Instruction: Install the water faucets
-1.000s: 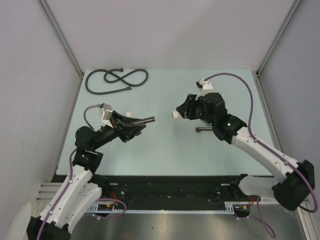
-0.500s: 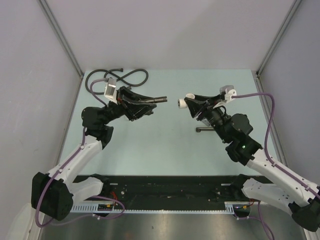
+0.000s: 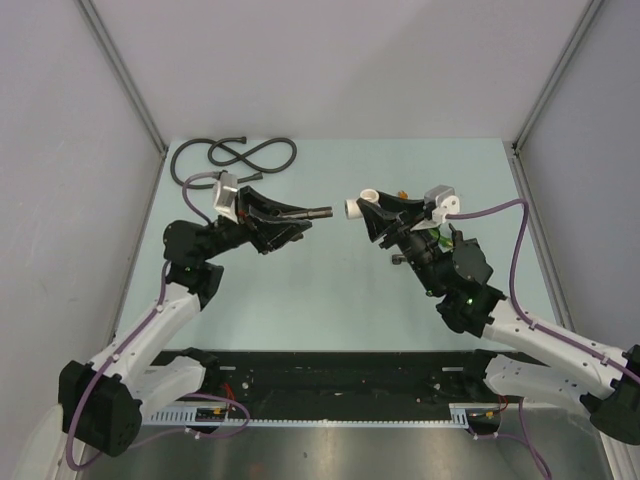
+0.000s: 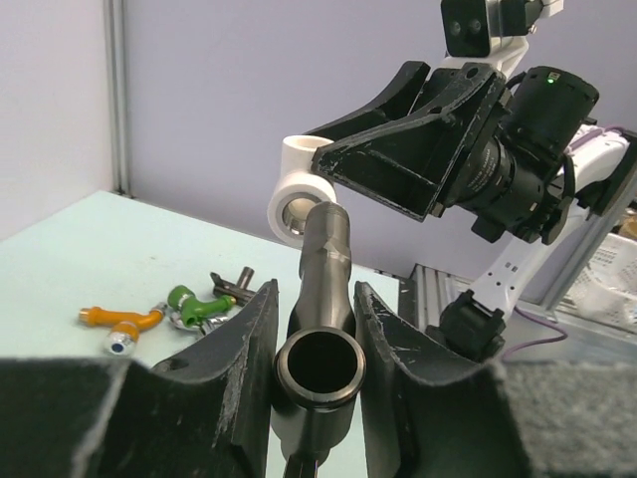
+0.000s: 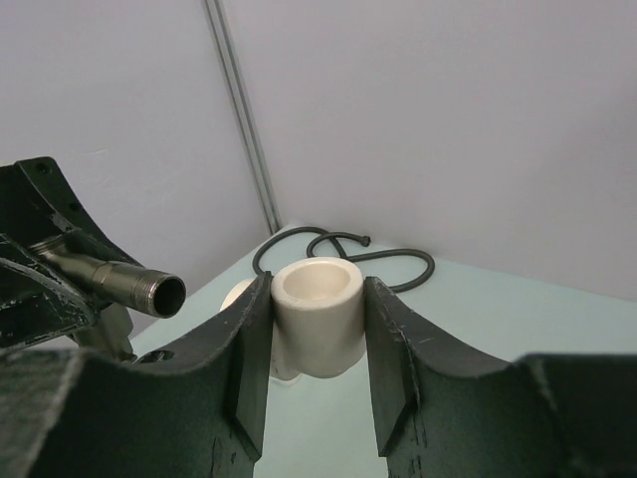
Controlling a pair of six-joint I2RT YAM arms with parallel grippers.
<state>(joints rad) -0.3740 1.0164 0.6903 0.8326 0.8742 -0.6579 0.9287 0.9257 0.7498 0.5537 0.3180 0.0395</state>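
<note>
A pale green desk (image 3: 330, 290) fills the floor of the cell, closed in by plain grey walls (image 3: 330, 70). Both arms rise from its near edge and lean toward each other over the middle, the left arm (image 3: 150, 325) from the left and the right arm (image 3: 530, 335) from the right. A black hose (image 3: 232, 155) lies coiled in loops at the far left corner of the desk, well apart from both arms.

The left end effector (image 3: 285, 222) is clamped narrow on the long-piped faucet (image 3: 308, 212), its jaws pressed against the dark metal body on both sides. It holds the faucet above the desk, with the thin pipe sticking out roughly level toward the right arm. The right end effector (image 3: 372, 214) is likewise closed, gripping a white plastic fitting (image 3: 360, 203) with a pad flat against each side. The fitting is also held off the desk.

The pipe's open end and the fitting face one another, near but not touching: the top view shows a small gap between them.

A second, stubby dark faucet (image 4: 231, 286) lies on the desk beneath the right arm. Just beside it in the left wrist view are a small green piece (image 4: 194, 302) and an orange piece (image 4: 119, 321).
</note>
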